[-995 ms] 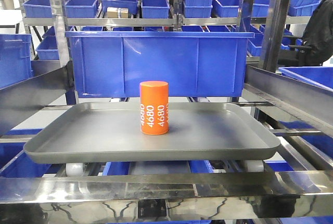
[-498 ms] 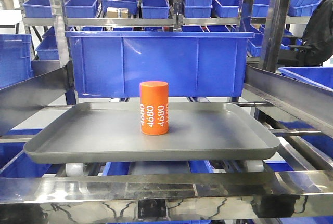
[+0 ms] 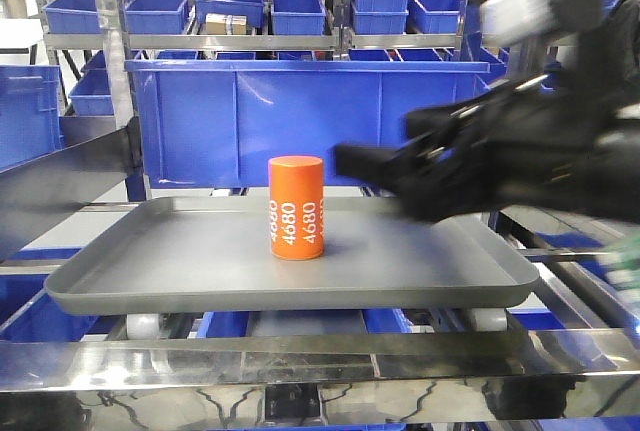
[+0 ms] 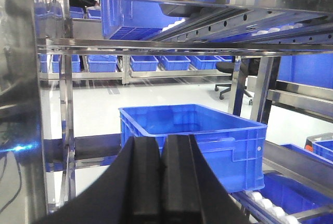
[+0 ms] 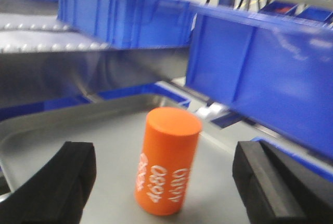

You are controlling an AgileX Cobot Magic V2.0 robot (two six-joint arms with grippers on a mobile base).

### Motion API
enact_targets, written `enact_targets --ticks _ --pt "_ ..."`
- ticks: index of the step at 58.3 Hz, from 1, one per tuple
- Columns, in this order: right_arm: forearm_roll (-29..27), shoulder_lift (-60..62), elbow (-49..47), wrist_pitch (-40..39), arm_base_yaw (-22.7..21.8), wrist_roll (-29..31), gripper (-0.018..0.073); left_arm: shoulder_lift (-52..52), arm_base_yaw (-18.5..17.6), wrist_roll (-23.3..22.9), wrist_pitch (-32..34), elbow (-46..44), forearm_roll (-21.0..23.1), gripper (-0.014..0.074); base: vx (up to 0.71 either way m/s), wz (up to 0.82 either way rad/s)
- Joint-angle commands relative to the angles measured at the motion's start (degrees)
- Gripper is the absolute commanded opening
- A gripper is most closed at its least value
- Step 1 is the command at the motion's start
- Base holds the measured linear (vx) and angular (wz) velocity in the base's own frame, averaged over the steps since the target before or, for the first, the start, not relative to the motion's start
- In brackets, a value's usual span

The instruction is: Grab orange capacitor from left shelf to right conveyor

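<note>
The orange capacitor (image 3: 297, 207) stands upright with white "4680" numerals near the middle of the grey tray (image 3: 160, 256) on the left shelf (image 3: 300, 363). My right gripper (image 3: 375, 177) reaches in from the right as a blurred black shape just right of the capacitor, apart from it. In the right wrist view the capacitor (image 5: 167, 168) stands between and beyond the wide-apart fingers (image 5: 73, 174) of the open right gripper (image 5: 166, 156). My left gripper (image 4: 162, 142) is shut on nothing, pointing at a lower shelf level. The right conveyor is out of view.
A big blue bin (image 3: 210, 121) stands right behind the tray. Steel uprights (image 3: 112, 41) and slanted side rails (image 3: 560, 176) frame the tray. More blue bins (image 3: 300, 11) fill the racks behind. Another blue bin (image 4: 197, 130) sits ahead of the left gripper.
My right arm has swung into the front view from the right and now hangs over the tray beside the capacitor. The capacitor and the tray have not moved.
</note>
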State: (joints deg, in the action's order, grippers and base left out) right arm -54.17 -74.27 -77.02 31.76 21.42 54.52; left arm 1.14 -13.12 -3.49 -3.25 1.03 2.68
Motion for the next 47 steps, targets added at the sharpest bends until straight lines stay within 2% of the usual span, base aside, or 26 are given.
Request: enact_targets --ticks 1,24,47 --pt "-1.4 -0.3 -2.3 -4.0 1.9 0.0 0.0578 0.3 -0.4 -0.3 4.7 -1.7 0.2 -0.0006 0.00 0.00" --pt "-1.7 -4.8 -2.3 -7.3 2.8 -1.3 0.0578 0.3 -0.4 -0.3 4.7 -1.7 0.2 -0.0006 0.00 0.00" --pt "-8.1 -8.5 -2.3 -7.2 2.8 -0.1 0.0578 0.3 -0.4 -0.3 4.7 -1.7 0.2 -0.0006 0.00 0.00"
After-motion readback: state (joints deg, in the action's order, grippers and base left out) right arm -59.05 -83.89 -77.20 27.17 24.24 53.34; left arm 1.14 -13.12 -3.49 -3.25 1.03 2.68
